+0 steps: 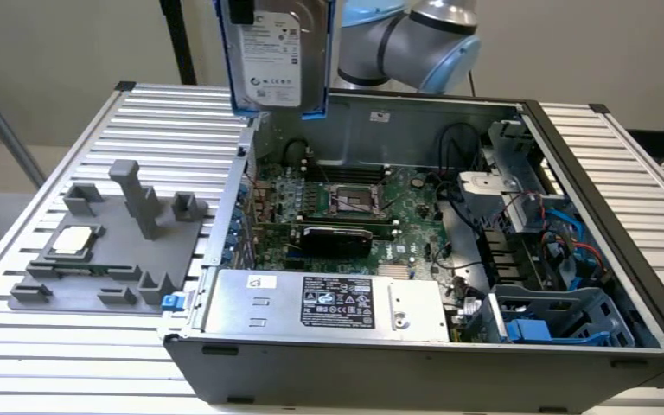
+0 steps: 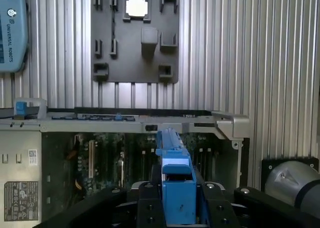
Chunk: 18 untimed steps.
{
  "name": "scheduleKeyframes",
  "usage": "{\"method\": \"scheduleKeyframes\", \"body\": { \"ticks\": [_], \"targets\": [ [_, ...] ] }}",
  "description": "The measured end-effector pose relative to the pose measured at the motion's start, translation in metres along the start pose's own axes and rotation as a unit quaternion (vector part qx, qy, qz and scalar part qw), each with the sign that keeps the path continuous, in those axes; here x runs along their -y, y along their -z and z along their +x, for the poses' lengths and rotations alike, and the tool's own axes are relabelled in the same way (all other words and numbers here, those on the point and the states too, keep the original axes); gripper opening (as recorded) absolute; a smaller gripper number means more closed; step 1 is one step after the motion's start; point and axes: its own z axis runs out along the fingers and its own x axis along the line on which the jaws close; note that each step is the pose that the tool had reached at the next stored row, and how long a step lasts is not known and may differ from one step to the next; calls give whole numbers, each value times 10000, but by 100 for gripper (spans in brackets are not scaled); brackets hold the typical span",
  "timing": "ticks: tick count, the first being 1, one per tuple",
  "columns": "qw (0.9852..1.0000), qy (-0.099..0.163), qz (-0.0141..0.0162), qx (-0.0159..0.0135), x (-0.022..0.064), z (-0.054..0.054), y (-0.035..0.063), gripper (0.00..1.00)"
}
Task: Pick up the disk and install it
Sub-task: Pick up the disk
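Gripper [image 2: 179, 208]: we see it clamped on the disk [image 1: 277, 56] — held upright.
Disk: above the open computer case [image 1: 424, 370].

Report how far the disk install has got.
Done: the disk is picked up and hangs upright in the air, raised above the open computer case. In hand: the gripper is clamped on the disk's blue carrier. Left: the install itself; the disk is not yet seated anywhere inside the case.
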Motion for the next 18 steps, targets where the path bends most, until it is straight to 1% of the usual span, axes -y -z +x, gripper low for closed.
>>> {"method": "scheduleKeyframes", "body": {
  "ticks": [18],
  "targets": [
    [10000, 0, 0, 0, 819, 248, 31, 0]
  ]
}}
